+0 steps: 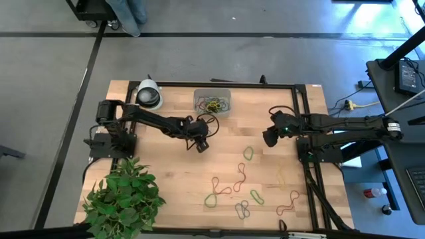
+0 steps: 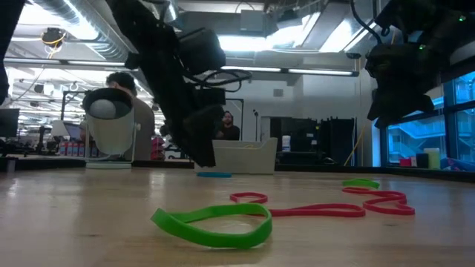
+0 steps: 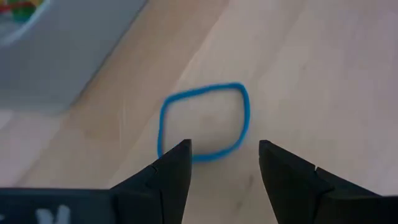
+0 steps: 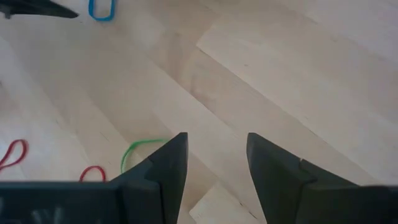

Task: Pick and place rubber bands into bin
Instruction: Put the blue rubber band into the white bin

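While the left gripper (image 1: 199, 142) is seen from above poised over the wooden table (image 1: 166, 172) just in front of the bin (image 1: 212, 101), a pick is judged to be the step in hand. Several bands are already heaped in the bin; many loose rubber bands (image 1: 240, 179) are scattered well apart from it, toward the front right. The right gripper (image 1: 270, 138) is parked near a green band (image 1: 249, 153), nothing held.

In the low view, the left arm is seen coming down beside the translucent bin (image 2: 245, 156), with a blue band (image 2: 214, 175) flat on the wood just in front of it. A thick green loop (image 2: 215, 225) and red loops (image 2: 319, 211) lie closer, limp and kinked.

In the left wrist view, the fingers (image 3: 171, 174) are spread and empty, and the blue band (image 3: 204, 121) is seen as a rounded square lying flat just ahead of the tips. A further descent so one strand is straddled, then closing, is judged to be called for; the thin flat strand could be missed.

In the right wrist view, the fingers (image 4: 168, 165) are parted and empty, with a green band (image 4: 140, 152) partly hidden beside them.
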